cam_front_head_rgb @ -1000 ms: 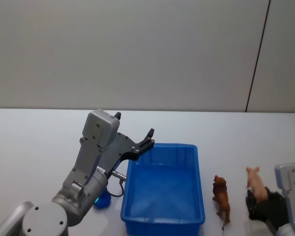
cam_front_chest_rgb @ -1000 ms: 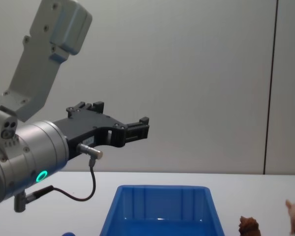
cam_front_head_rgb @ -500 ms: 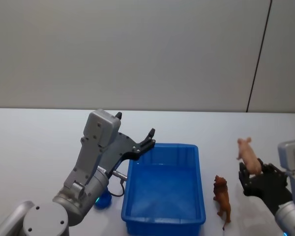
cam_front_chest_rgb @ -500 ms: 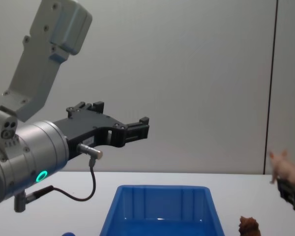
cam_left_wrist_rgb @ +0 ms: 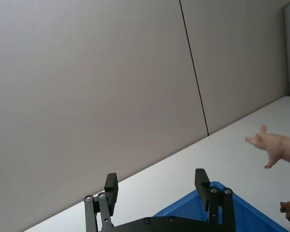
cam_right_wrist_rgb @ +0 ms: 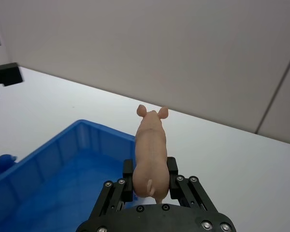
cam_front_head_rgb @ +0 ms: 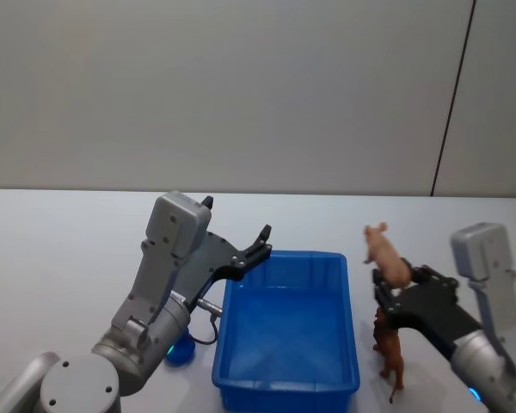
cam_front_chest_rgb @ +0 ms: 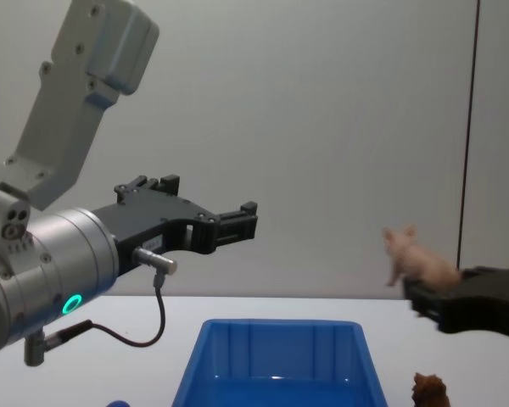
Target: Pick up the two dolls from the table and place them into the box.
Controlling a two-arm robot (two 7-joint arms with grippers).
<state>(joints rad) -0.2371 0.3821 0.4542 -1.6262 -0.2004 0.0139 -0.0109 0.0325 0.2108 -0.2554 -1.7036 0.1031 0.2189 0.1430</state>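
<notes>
Right hand (cam_front_head_rgb: 394,288) grips the pink doll (cam_front_head_rgb: 383,251) aloft, near the box (cam_front_head_rgb: 284,255).

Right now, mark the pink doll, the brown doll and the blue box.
pink doll (cam_front_head_rgb: 387,256): head view, middle of its body.
brown doll (cam_front_head_rgb: 388,342): head view, middle of its body.
blue box (cam_front_head_rgb: 284,396): head view, its near outer wall.

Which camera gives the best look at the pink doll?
The right wrist view: the pink doll sits close and centred, pinched in the right claw. Head, chest and left wrist views show it smaller, farther off.
</notes>
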